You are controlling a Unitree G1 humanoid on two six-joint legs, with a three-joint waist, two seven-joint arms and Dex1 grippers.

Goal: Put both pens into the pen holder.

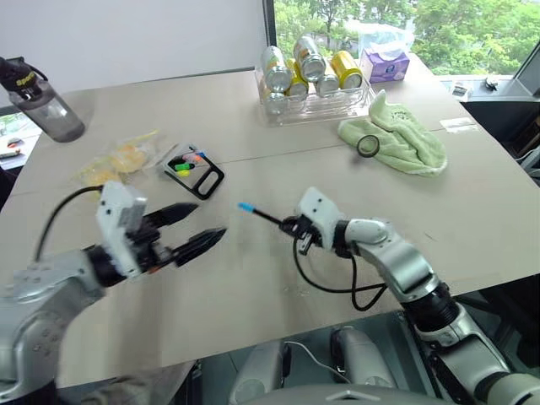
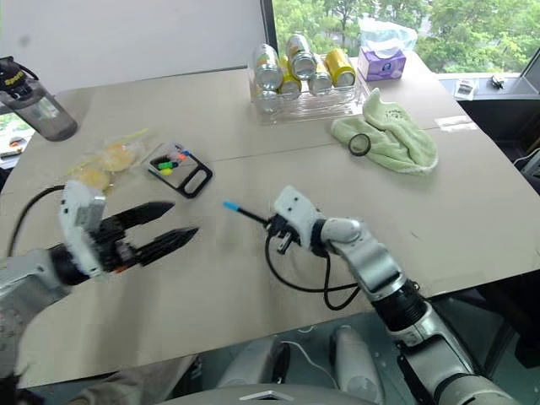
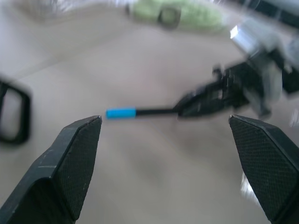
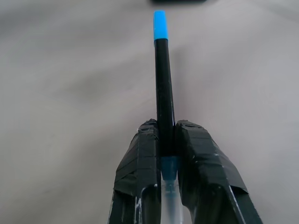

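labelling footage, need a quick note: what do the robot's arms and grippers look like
Both arms are silver-grey metal with black joints. Each wrist carries a white boxy block, and a black cable loops from it. The left gripper and right gripper each have two black tapered fingers with finely textured pads.

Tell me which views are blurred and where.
Left wrist view: background smeared, the right gripper and towel soft, though the blue-tipped pen reads clearly. Left eye view: left gripper slightly motion-blurred. Right wrist view: pen sharp, table featureless.
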